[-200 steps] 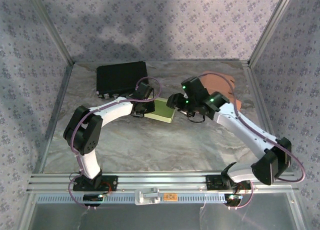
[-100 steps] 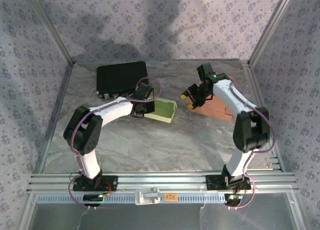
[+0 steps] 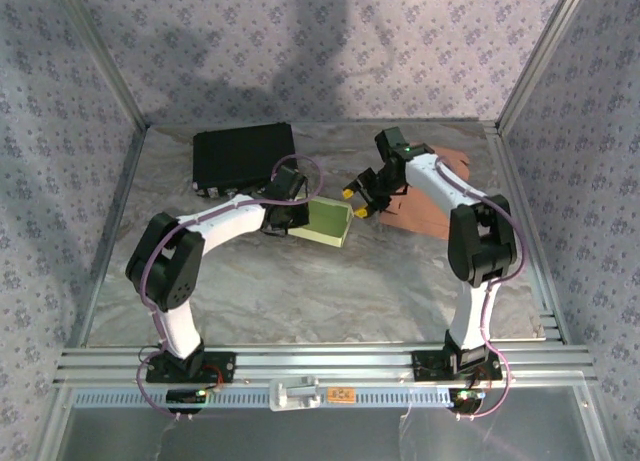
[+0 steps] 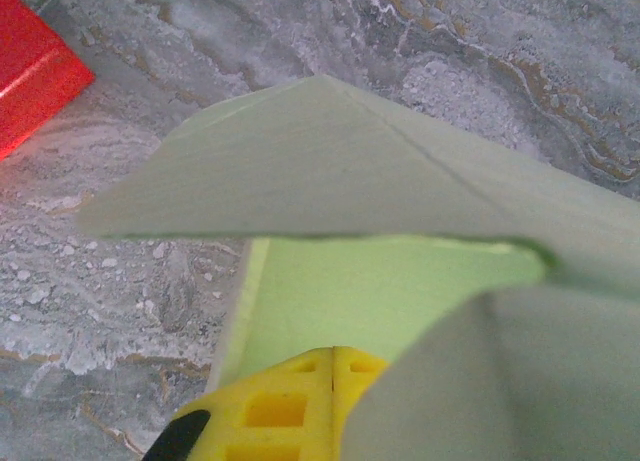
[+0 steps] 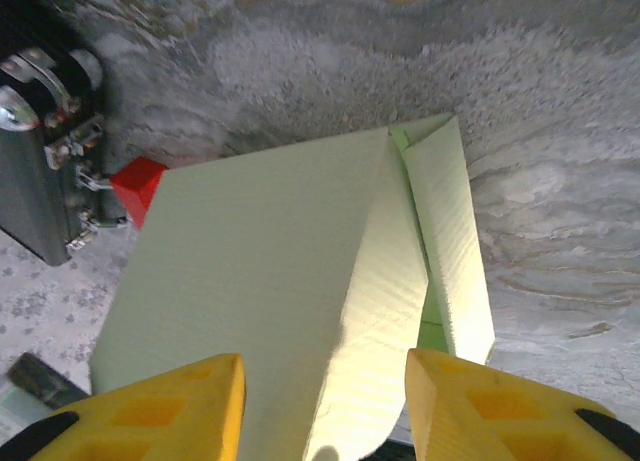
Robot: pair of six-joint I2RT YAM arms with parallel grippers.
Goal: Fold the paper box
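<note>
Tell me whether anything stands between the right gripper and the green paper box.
Nothing visible does. The right gripper, open, hangs just off the right end of the paper box, and in its wrist view the green panels lie ahead between the fingers. The black case and the brown sheet sit off to the sides.

right claw (image 3: 354, 202) back off brown sheet (image 3: 420, 219), now beside paper box (image 3: 325, 224)
</note>
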